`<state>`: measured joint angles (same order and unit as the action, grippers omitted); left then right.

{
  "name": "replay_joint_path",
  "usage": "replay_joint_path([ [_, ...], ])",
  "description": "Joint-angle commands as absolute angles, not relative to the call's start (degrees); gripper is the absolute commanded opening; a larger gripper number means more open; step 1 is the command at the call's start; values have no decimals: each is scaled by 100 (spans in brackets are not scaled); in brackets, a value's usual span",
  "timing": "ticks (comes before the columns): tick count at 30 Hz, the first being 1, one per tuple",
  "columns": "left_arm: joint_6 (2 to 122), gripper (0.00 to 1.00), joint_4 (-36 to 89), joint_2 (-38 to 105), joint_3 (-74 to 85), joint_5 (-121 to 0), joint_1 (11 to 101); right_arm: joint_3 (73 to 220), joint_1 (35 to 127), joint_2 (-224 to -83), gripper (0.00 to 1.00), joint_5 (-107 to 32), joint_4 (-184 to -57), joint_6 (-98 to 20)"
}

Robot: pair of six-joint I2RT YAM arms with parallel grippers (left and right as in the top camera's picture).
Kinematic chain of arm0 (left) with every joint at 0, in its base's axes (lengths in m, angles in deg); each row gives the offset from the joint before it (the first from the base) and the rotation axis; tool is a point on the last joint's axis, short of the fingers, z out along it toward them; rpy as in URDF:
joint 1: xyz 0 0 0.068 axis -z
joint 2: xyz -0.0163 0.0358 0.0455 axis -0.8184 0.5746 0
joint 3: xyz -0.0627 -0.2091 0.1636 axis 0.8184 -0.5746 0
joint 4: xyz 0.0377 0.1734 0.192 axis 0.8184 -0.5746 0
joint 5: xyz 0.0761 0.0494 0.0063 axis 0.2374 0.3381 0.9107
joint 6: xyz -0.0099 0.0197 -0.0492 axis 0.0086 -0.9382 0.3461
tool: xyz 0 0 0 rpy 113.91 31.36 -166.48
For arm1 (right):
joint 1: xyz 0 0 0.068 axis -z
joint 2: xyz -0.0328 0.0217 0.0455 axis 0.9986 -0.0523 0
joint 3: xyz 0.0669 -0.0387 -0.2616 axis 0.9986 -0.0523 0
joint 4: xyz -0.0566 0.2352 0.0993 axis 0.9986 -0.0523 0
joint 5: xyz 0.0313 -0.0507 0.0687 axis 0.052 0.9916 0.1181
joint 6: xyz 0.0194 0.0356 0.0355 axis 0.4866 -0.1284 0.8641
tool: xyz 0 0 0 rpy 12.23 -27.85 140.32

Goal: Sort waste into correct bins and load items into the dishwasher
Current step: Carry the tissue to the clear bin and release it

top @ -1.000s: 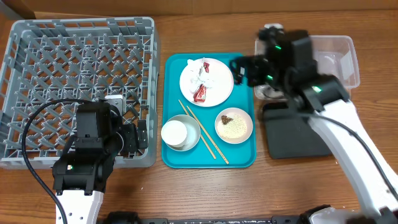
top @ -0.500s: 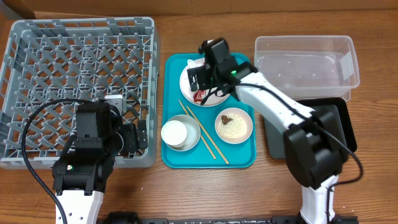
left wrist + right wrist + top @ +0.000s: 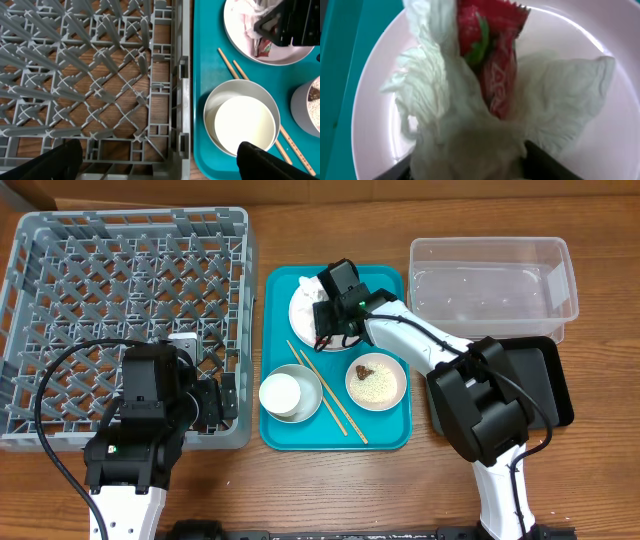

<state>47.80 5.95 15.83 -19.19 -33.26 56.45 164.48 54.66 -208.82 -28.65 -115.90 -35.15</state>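
Tool status: right tool (image 3: 328,320) sits low over the round white plate (image 3: 362,328) at the far end of the teal tray (image 3: 385,435). Wrist view shows its fingers (image 3: 547,162) apart with the crumpled napkin (image 3: 455,135) bunched between them; cannot tell if they actually pinch it. Red wrapper (image 3: 496,75) pokes out of the napkin folds just past the fingertips, both on the plate. Near-left of the plate: grey metal bowl (image 3: 313,385) with the pale cup (image 3: 282,393) standing inside it. Near-right of the plate: small saucer (image 3: 400,370) carrying rice (image 3: 380,388) and a brown scrap (image 3: 362,368). Chopsticks (image 3: 336,402) lie diagonally on the teal tray between bowl and saucer. Right of the teal tray: clear tub (image 3: 490,290) on the far side, black tray (image 3: 545,385) on the near side, its left part hidden under the right arm. Left tool (image 3: 160,157) has its fingers wide apart and hovers over the near-right corner of the grey dish rack (image 3: 100,280). Rack stands just left of the teal tray on the wooden bench (image 3: 330,490)
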Motion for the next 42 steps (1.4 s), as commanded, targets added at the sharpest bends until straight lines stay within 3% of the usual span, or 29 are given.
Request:
replay_joint_path([
  [1,4668,100,604,1559,-1768,-3269,5645,16570,5560,-20510,39,-2666,-11715,-3465],
  [6,4668,100,604,1559,-1768,-3269,5645,16570,5928,-19597,18,-2179,-11883,-3460],
  [14,4666,100,606,1559,-1768,-3267,5645,16570,7060,-18390,16,-2157,-12080,-3382],
  [23,4668,100,624,1559,-1768,-3267,5645,16509,8297,-18534,15,-2159,-13013,-2787],
  [26,4668,100,620,1559,-1768,-3269,5645,16408,8454,-18598,36,-2162,-13089,-2772],
  [28,4668,100,622,1559,-1768,-3269,5645,16402,8491,-18598,77,-2190,-12998,-2772],
  [30,4668,100,626,1559,-1768,-3269,5645,16482,8491,-18552,100,-2330,-12842,-2776],
  [36,4668,100,606,1559,-1768,-3269,5645,16600,8316,-18403,100,-4113,-12427,-2779],
  [42,4668,100,646,1559,-1768,-3267,5645,16524,7477,-18539,100,-4155,-12512,-3386],
])
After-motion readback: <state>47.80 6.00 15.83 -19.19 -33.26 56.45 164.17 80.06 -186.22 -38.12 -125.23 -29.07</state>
